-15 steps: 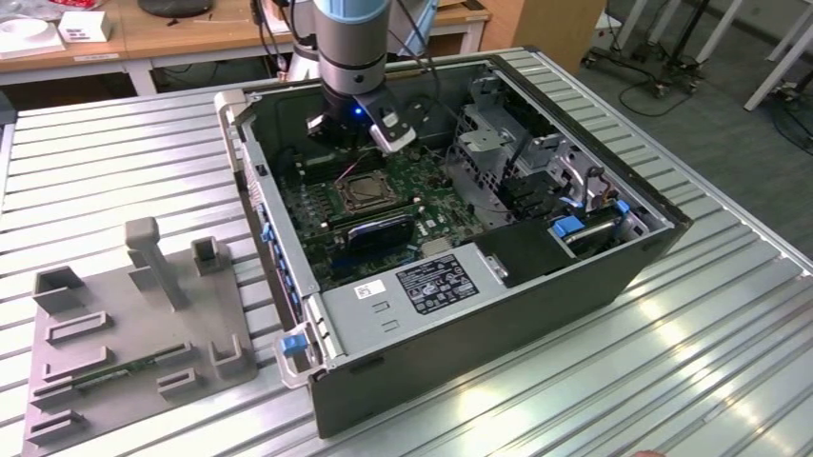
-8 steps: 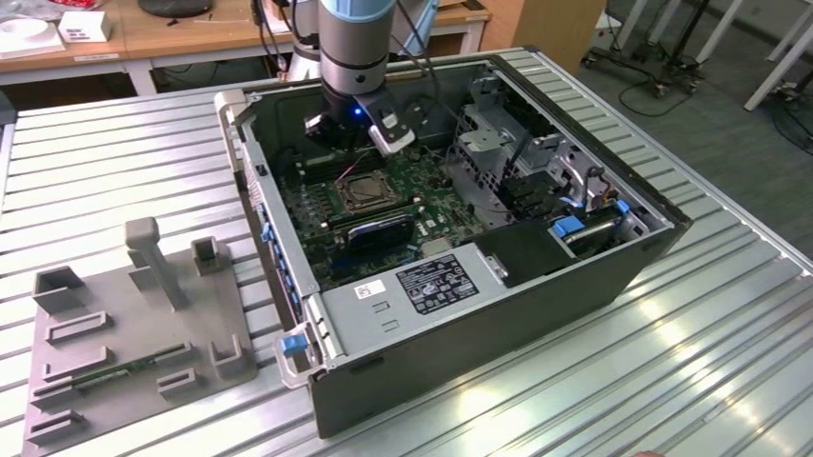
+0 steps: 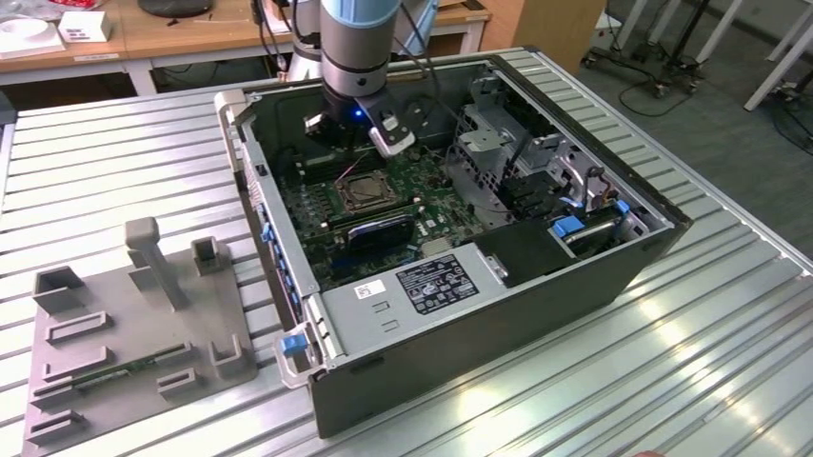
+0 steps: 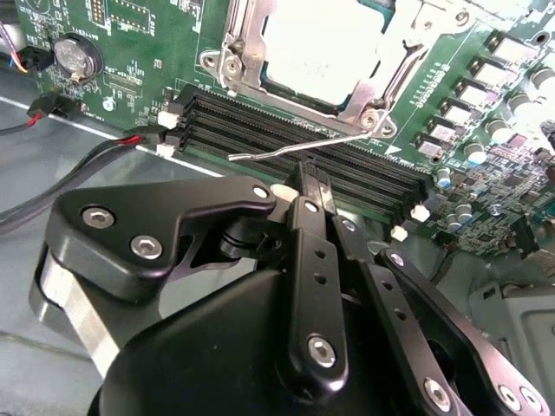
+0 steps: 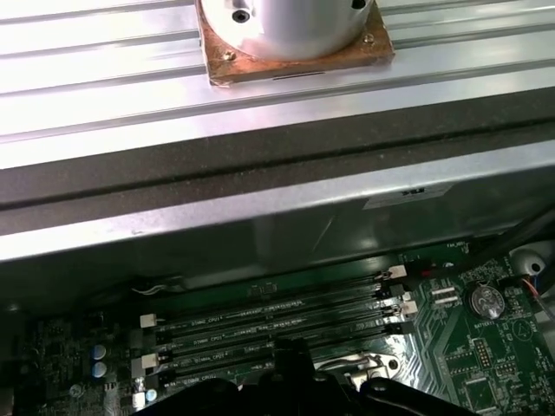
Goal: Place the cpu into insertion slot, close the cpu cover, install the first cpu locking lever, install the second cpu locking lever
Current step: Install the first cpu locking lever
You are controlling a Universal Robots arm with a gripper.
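Cpu (image 4: 325, 39) is seen under the lowered cpu cover (image 4: 236, 65). Gripper (image 4: 305, 173) is held clenched (nothing grasped), tips just beside a locking lever (image 4: 347, 141).

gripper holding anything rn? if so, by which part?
Nothing held. The jaws of the gripper look shut together with nothing between them, tips close beside the thin locking lever.
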